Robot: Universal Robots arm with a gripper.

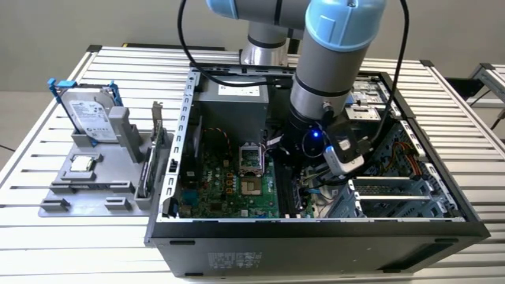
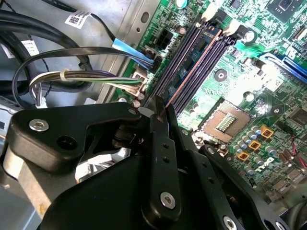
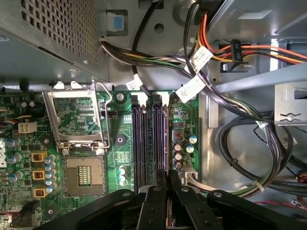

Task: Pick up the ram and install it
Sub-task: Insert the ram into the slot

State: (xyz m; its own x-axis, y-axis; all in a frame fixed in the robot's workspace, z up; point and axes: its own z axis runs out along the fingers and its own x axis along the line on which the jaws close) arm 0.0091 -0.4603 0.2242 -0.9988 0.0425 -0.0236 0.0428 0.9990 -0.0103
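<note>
Progress looks good. The gripper (image 3: 167,176) hangs inside the computer case (image 1: 316,234), its two black fingers (image 3: 154,201) drawn together with the ram's edge visible between them, tips just over one end of the memory slots (image 3: 149,139). I count four slots, and three look bare, with the ram standing in the other.

The ram (image 1: 144,171) appears to be the module with the copper-coloured edge in the memory slots, at the gripper's fingers. I judge it already picked up, though that is hard to confirm. The grey tray just outside the case holds one hard drive (image 1: 91,115) and one green card (image 1: 161,137), and the case holds one CPU socket (image 3: 84,175).
</note>
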